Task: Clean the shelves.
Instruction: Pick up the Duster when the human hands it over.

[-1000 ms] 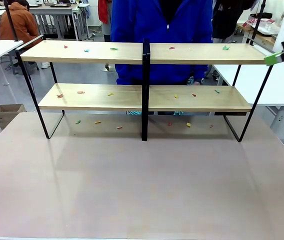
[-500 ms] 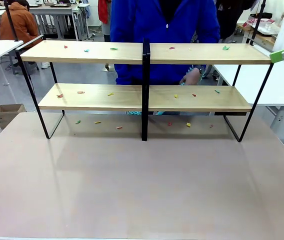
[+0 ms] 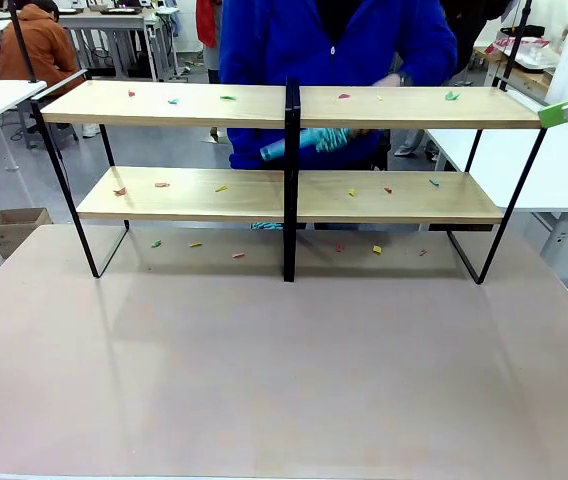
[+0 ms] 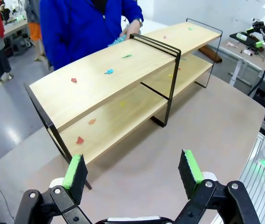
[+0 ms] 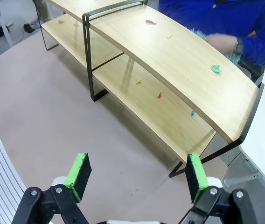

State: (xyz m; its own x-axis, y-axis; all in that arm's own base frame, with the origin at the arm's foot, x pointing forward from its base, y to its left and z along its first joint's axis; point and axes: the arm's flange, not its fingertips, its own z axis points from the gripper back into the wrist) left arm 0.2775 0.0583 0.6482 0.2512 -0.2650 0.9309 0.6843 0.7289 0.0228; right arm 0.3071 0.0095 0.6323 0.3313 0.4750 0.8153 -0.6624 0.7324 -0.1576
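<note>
Left gripper (image 4: 131,164): jaws wide apart, nothing between the green pads, hanging over the table's (image 3: 264,380) left end. Right gripper (image 5: 135,173): same, spread wide and empty, off the shelves' right end.

Table was a matte beige slab, smooth and bare in front.

Shelves (image 3: 194,195) sat at the table's far half, spanning most of its width. Two long light-wood boards with a smooth, faintly glossy face. Thin black wire frame (image 3: 64,190) with slanted end legs, and a flat black post (image 3: 291,180) in the middle. Small flat scraps (image 3: 221,188) in red, yellow, green and blue were scattered on both boards and on the table under the lower one.

Behind the rack stood a person (image 3: 294,40) in a blue jacket. One hand (image 5: 221,43) was near the upper board's back edge, and a teal thing (image 3: 316,140) showed between the boards, too blurred to identify.

Risks as I read them:
- An arm reaching in could hit that hand, since both would be working the same gap.
- The frame looked light on a slick table. A push on a board edge or leg could slide or rock the rack.
- The scraps were thin and flat, so wide pads would likely miss them or scrape the wood.
- Sweeping could just drop scraps onto the table below, adding to those already there.
- There was little height between the boards, so a gripper could clip the upper board's front edge.
</note>
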